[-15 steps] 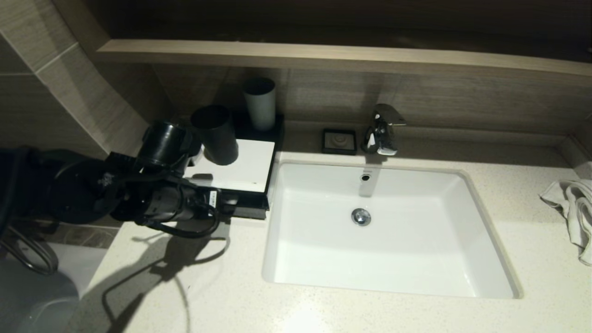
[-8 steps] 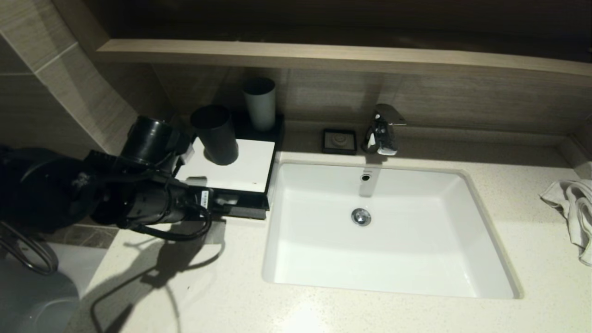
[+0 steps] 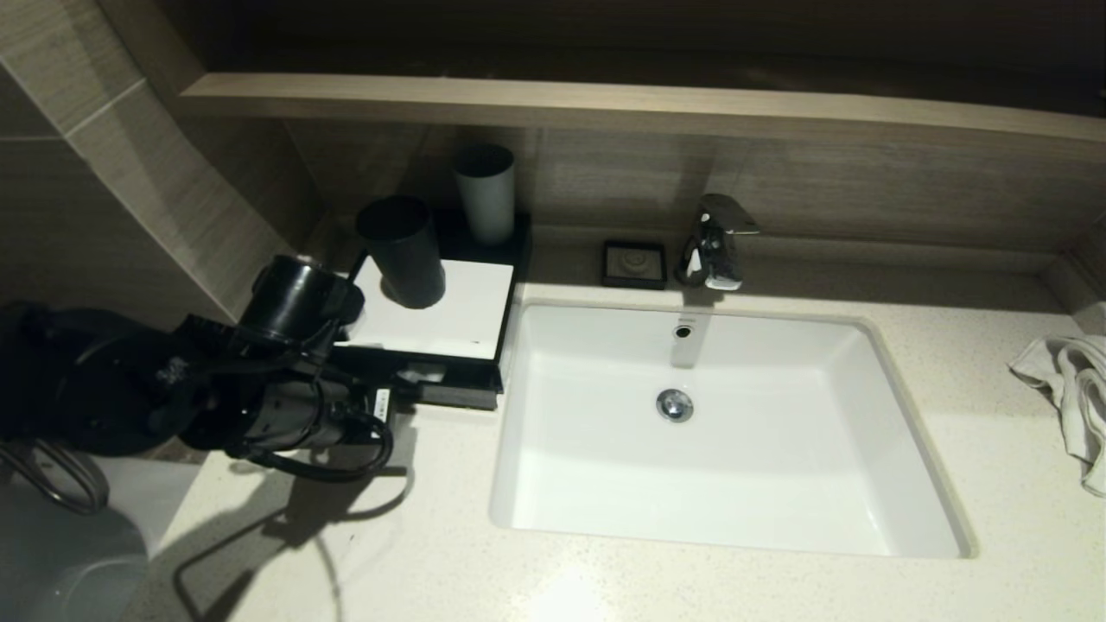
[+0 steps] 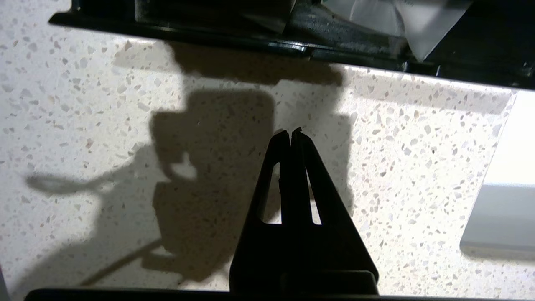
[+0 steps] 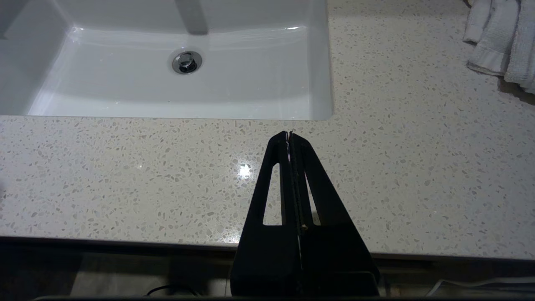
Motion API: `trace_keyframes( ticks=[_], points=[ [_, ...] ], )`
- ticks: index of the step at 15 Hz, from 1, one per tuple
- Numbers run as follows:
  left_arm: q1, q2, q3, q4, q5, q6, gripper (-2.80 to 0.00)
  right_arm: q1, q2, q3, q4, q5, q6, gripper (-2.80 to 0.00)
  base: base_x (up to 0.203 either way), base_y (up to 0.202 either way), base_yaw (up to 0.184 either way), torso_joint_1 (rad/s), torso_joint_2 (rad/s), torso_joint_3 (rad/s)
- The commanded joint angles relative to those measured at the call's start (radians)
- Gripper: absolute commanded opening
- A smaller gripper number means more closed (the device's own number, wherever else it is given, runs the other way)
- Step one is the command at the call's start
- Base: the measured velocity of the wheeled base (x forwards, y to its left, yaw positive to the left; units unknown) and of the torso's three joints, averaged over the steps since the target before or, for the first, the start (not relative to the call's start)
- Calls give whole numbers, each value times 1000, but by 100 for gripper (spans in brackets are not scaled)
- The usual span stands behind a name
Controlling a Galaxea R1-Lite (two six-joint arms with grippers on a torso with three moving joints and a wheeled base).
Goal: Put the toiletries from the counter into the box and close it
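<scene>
The black box stands on the counter left of the sink, with a white lid over most of it. A strip along its front is open and a pale packet shows inside; the packet also shows in the left wrist view. My left arm hangs just in front of the box's front left corner. My left gripper is shut and empty above bare counter, a short way from the box's front edge. My right gripper is shut and empty over the counter's front strip.
A dark cup stands on the lid and a grey cup behind it. The white sink, faucet and a small black soap dish lie to the right. A white towel lies at the far right.
My left arm has drawn back from the box's front opening, first to the left, then down toward the counter's front. The box, the cups and the right gripper have not moved.
</scene>
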Motion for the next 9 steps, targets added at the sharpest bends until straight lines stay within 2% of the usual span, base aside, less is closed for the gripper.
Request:
trace_keyframes(
  ticks=[1, 9],
  points=[
    [0, 51, -22, -22, 2, 0, -280, 0, 0, 0, 0, 1, 1, -280, 0, 0, 0, 0, 0, 0],
    [0, 89, -96, -35, 26, 0, -280, 0, 0, 0, 0, 0, 1, -280, 0, 0, 0, 0, 0, 0]
  ],
)
